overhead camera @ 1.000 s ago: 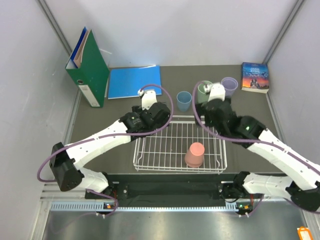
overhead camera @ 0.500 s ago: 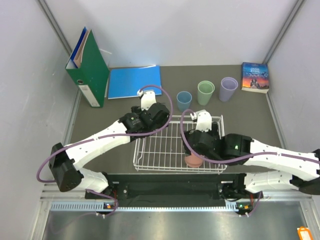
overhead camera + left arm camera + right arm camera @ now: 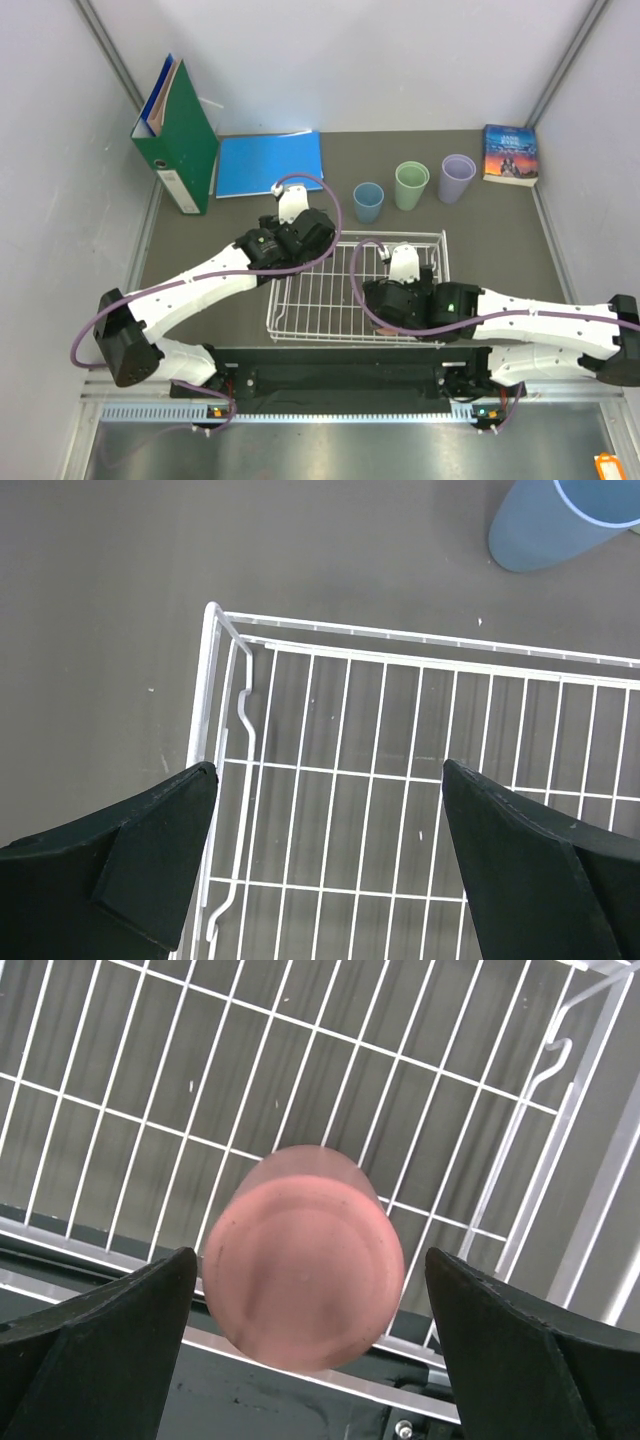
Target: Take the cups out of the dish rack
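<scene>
Unloading looks nearly finished. On the worktop (image 3: 200, 240) behind the dish rack (image 3: 310, 290), three cups stand upright in a loose row: the blue cup (image 3: 368, 203), the green cup (image 3: 410, 186) and the lavender cup (image 3: 458, 178), all clear of the wire. The step in hand, I judge, is the reach for the one cup left in the rack.

The right hand (image 3: 308, 1285) hangs over the rack's near right part, spread wide and gripping nothing. In its wrist view the two fingers flank the pink cup (image 3: 300, 1255) with a gap on each side (how far above it they sit I cannot tell). The left hand (image 3: 328, 770) is likewise spread and empty, poised over the rack's far left corner and touching no wire.

The pink cup stands mouth down on the grid, close to the rack's near edge; the overhead view hides it under the right arm.

The next move probably calls for closing the right hand gently on the tapered wall. It would then lift straight up over the low side and carry the cup to the row.
</scene>
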`<state>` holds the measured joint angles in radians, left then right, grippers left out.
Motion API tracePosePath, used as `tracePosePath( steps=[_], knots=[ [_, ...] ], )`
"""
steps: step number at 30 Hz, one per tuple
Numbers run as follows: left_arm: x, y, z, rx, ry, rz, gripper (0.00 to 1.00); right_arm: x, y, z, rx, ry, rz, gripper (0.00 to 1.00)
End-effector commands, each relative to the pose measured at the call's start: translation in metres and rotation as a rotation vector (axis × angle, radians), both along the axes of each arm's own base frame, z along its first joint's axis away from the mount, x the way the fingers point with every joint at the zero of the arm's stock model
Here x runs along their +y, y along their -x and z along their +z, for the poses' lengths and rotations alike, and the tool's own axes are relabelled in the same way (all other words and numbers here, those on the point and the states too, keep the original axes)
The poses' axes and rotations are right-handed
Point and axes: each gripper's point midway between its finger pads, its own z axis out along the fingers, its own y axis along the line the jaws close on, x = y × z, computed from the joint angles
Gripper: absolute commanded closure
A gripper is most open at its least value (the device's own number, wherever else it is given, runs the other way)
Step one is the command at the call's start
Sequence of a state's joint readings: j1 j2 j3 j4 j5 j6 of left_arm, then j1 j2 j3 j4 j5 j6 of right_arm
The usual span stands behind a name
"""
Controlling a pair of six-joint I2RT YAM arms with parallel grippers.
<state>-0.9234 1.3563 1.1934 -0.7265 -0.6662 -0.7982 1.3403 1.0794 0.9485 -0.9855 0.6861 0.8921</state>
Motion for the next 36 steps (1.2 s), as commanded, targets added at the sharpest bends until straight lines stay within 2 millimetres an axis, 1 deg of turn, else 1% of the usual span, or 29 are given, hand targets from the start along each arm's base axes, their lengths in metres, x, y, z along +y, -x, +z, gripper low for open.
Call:
tracePosePath(
  steps=[1, 4, 5, 7, 8, 10, 11, 12, 13, 15, 16, 18, 19, 21, 22, 23, 24, 25, 26, 27, 28, 29, 30, 31, 32, 33, 34, 35, 36],
  knots=[
    [0.002, 0.001, 0.007, -0.014, 0.027, 0.001, 0.01, 0.020, 0.000, -0.001, -0.004, -0.051, 0.015, 0.07],
    [0.002, 0.001, 0.007, -0.014, 0.034, 0.004, 0.01, 0.023, 0.001, 0.000, -0.003, -0.067, 0.028, 0.26],
    [0.003, 0.002, 0.007, -0.013, 0.037, 0.005, 0.01, 0.024, 0.001, 0.001, -0.003, -0.067, 0.030, 0.43],
    [0.003, 0.003, 0.007, -0.012, 0.038, 0.005, 0.01, 0.023, 0.001, 0.003, -0.005, -0.069, 0.027, 0.59],
    [0.004, 0.002, 0.007, -0.014, 0.041, 0.010, 0.01, 0.022, 0.001, 0.005, -0.006, -0.066, 0.024, 0.75],
    [0.004, 0.003, 0.009, -0.017, 0.043, 0.012, 0.01, 0.022, -0.001, 0.012, -0.019, -0.077, 0.020, 0.87],
    [0.005, 0.003, 0.009, -0.018, 0.044, 0.015, 0.01, 0.020, -0.002, 0.016, -0.027, -0.071, 0.017, 0.99],
    [0.005, 0.003, 0.010, -0.019, 0.044, 0.015, 0.01, 0.020, -0.005, 0.024, -0.047, -0.081, 0.013, 1.00],
    [0.006, 0.002, 0.013, -0.027, 0.048, 0.018, 0.01, 0.024, -0.008, 0.041, -0.070, -0.115, 0.013, 1.00],
    [0.007, 0.002, 0.016, -0.032, 0.048, 0.022, 0.01, 0.023, -0.016, 0.067, -0.133, -0.121, 0.011, 1.00],
    [0.007, 0.002, 0.020, -0.041, 0.053, 0.025, 0.01, 0.029, -0.021, 0.099, -0.170, -0.178, 0.009, 1.00],
    [0.009, 0.000, 0.027, -0.058, 0.057, 0.031, 0.01, 0.025, -0.034, 0.136, -0.267, -0.169, 0.005, 1.00],
    [0.009, -0.001, 0.034, -0.073, 0.070, 0.034, 0.01, 0.026, -0.039, 0.173, -0.313, -0.232, -0.009, 1.00],
    [0.009, -0.003, 0.044, -0.093, 0.079, 0.038, 0.01, 0.019, -0.056, 0.203, -0.378, -0.213, -0.025, 1.00],
    [0.008, -0.005, 0.054, -0.110, 0.097, 0.039, 0.01, 0.019, -0.064, 0.226, -0.410, -0.276, -0.041, 1.00],
    [0.008, -0.006, 0.060, -0.121, 0.107, 0.041, 0.01, 0.004, -0.085, 0.234, -0.441, -0.257, -0.087, 1.00],
    [0.006, -0.007, 0.066, -0.134, 0.124, 0.041, 0.01, 0.006, -0.090, 0.240, -0.423, -0.324, -0.051, 1.00],
    [0.005, -0.008, 0.078, -0.157, 0.157, 0.038, 0.01, 0.009, -0.104, 0.246, -0.441, -0.397, -0.055, 1.00],
    [0.002, -0.009, 0.085, -0.167, 0.187, 0.028, 0.01, -0.017, -0.131, 0.248, -0.457, -0.430, -0.139, 1.00],
    [-0.002, -0.009, 0.090, -0.164, 0.232, 0.007, 0.01, -0.005, -0.130, 0.249, -0.415, -0.524, -0.050, 1.00],
    [-0.007, -0.011, 0.107, -0.204, 0.321, -0.010, 0.01, -0.019, -0.154, 0.251, -0.431, -0.605, -0.105, 1.00],
    [-0.005, -0.017, 0.114, -0.220, 0.371, -0.006, 0.01, -0.002, -0.152, 0.248, -0.373, -0.683, -0.006, 1.00],
    [-0.012, -0.012, 0.130, -0.232, 0.476, -0.065, 0.01, 0.001, -0.156, 0.250, -0.371, -0.735, 0.015, 1.00],
    [-0.018, -0.018, 0.142, -0.270, 0.583, -0.077, 0.01, 0.003, -0.163, 0.241, -0.341, -0.782, 0.010, 1.00],
    [-0.011, -0.027, 0.151, -0.299, 0.648, -0.068, 0.01, 0.011, -0.167, 0.252, -0.375, -0.837, 0.049, 1.00],
    [-0.024, -0.017, 0.149, -0.268, 0.725, -0.173, 0.01, 0.018, -0.166, 0.252, -0.361, -0.870, 0.084, 1.00],
    [-0.027, -0.018, 0.157, -0.278, 0.795, -0.204, 0.01, 0.021, -0.168, 0.249, -0.343, -0.905, 0.089, 1.00],
    [-0.024, -0.027, 0.181, -0.354, 0.884, -0.242, 0.01, 0.030, -0.169, 0.258, -0.350, -0.953, 0.148, 1.00],
    [-0.028, -0.028, 0.172, -0.322, 0.916, -0.271, 0.01, 0.034, -0.170, 0.260, -0.343, -0.976, 0.162, 1.00]
  ],
)
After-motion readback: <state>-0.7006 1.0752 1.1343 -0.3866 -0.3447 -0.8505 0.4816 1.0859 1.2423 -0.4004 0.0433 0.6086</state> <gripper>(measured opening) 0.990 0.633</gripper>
